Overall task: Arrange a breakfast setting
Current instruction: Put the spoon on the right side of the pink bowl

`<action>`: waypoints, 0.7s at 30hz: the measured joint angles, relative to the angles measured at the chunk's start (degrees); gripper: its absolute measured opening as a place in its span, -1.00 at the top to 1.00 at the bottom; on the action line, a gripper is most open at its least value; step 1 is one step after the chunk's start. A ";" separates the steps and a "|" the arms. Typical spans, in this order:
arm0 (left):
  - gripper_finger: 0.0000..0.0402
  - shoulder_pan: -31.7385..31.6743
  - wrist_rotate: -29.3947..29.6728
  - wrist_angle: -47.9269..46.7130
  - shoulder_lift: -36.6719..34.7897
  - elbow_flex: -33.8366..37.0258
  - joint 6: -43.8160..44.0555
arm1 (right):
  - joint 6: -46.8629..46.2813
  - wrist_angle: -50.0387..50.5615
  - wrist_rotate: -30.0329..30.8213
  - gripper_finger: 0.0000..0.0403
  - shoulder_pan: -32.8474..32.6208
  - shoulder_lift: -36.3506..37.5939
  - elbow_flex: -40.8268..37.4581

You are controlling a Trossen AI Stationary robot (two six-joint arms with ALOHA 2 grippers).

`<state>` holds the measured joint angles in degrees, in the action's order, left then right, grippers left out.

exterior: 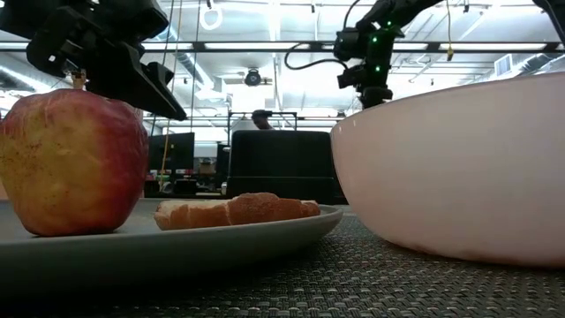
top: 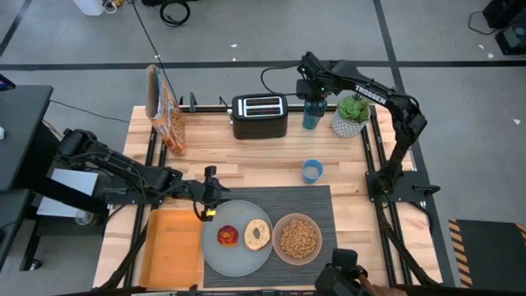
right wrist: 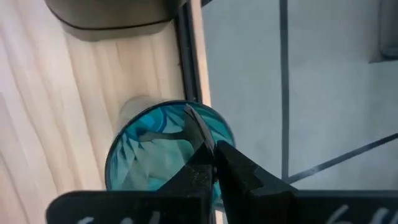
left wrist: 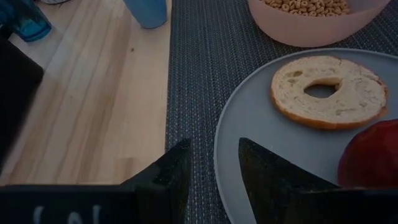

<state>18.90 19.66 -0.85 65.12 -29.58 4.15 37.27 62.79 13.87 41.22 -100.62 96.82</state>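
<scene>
A: We have the left tool [top: 207, 200] hovering at the plate's [top: 215, 256] rim, on the side away from the bowl [top: 297, 238]. Its fingers stand apart with nothing between them, the plate edge showing in the gap.

B: And the setting looks nearly built. The plate sits on the placemat [top: 316, 202], apple [top: 228, 237] and bagel [top: 257, 234] side by side on it, the apple nearer our left tool. The bowl, full of cereal [top: 297, 238], is just beside the plate on its far side from that tool.

A: There's a spoon in the right tool's grip. That would be the missing piece, we reckon.

B: What about the right tool [top: 311, 89]?

A: Well away from the plate, up past the toaster [top: 259, 115], right above the blue bottle [right wrist: 165, 149]. In its wrist view the fingers look pressed together over the bottle's top, gripping the spoon.

B: So the relation that counts: everything on the plate lies ahead of the left tool, apple first, then the bagel, then the bowl beyond, roughly in a line along the placemat's long side. The left arm is far nearer than the right.

A: Any nudge to the plate's contents falls to the left, we judge. The blue cup [top: 311, 170] stands on the desk just off the placemat, on the toaster's side.
</scene>
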 joint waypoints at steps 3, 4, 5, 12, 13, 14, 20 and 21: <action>0.30 -0.02 0.02 0.00 0.00 0.00 0.02 | -0.51 0.05 0.00 0.90 -0.03 1.75 0.00; 0.30 -0.02 0.02 0.00 0.00 0.00 0.02 | -0.92 0.19 -0.03 0.91 -0.05 2.33 0.00; 0.30 -0.02 0.00 0.00 0.00 0.00 0.03 | -1.37 0.42 -0.03 0.92 -0.12 2.81 0.00; 0.30 -0.02 0.02 0.03 0.00 0.00 0.17 | -4.50 2.27 0.80 0.90 -1.77 6.94 0.00; 0.30 -0.02 0.00 0.03 0.01 0.00 0.33 | -4.92 2.25 1.57 0.90 -2.28 7.70 0.00; 0.30 -0.02 0.00 0.05 0.00 0.00 0.71 | -5.32 2.33 2.30 0.90 -2.84 8.46 0.00; 0.30 -0.02 -0.35 0.05 0.00 0.00 1.26 | -8.51 4.11 8.81 0.90 -7.25 13.74 0.00; 0.30 -0.02 -0.37 0.06 0.01 0.00 1.25 | -9.32 4.52 9.69 0.90 -8.08 14.69 0.00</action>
<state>18.87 19.29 -0.78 65.14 -29.58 5.40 27.95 67.32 23.56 33.14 -85.94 96.82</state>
